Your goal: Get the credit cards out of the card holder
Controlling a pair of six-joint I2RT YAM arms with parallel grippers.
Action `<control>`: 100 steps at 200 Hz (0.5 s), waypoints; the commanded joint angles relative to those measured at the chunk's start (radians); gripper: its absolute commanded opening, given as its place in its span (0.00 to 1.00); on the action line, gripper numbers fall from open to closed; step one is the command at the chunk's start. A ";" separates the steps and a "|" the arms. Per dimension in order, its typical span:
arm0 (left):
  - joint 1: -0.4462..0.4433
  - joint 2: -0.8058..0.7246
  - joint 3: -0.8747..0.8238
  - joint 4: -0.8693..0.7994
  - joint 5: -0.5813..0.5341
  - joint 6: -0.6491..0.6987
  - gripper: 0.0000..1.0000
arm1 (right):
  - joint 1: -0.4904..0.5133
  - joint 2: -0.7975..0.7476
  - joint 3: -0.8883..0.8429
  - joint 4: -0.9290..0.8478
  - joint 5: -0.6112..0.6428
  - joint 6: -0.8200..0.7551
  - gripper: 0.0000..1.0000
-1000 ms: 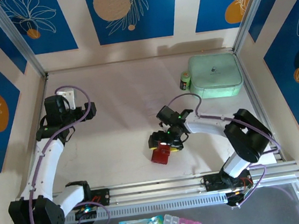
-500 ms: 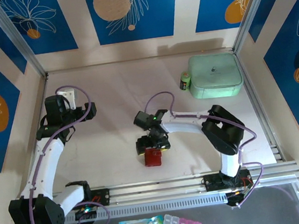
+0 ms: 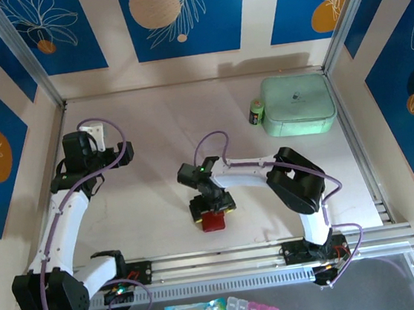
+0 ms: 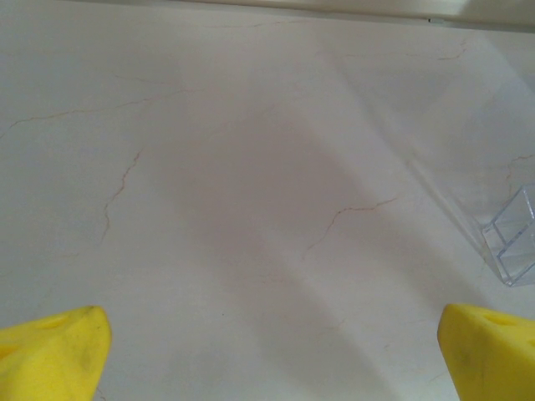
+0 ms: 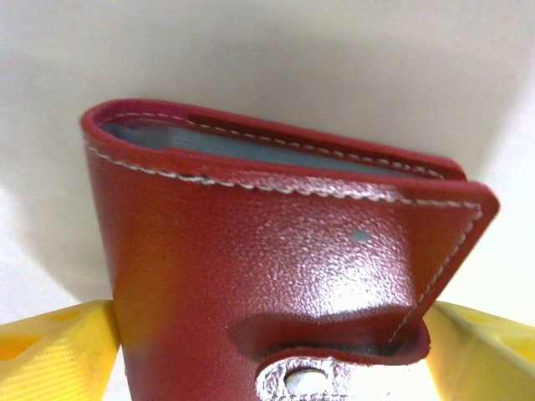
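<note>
From above, the right gripper [image 3: 211,207] is closing on the red wallet [image 3: 213,221] from its sides, jaws wide, at the counter's [image 3: 150,116] near middle; leftward, the left gripper [image 4: 272,342] is gaping empty over bare counter; up close, the snap [image 5: 303,378] is sitting fastened, so unsnapping is likely coming first.

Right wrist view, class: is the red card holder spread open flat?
No, the card holder is folded shut, its red covers together with only a thin grey edge of the pockets between them.
</note>
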 commanded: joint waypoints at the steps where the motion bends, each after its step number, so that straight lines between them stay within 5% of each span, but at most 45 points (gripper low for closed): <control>1: -0.007 0.006 -0.007 0.014 0.014 -0.004 1.00 | 0.005 -0.058 -0.048 -0.031 0.006 0.017 0.89; 100: -0.008 0.012 -0.004 0.006 0.027 -0.050 1.00 | -0.048 -0.092 -0.063 0.059 -0.020 -0.021 0.71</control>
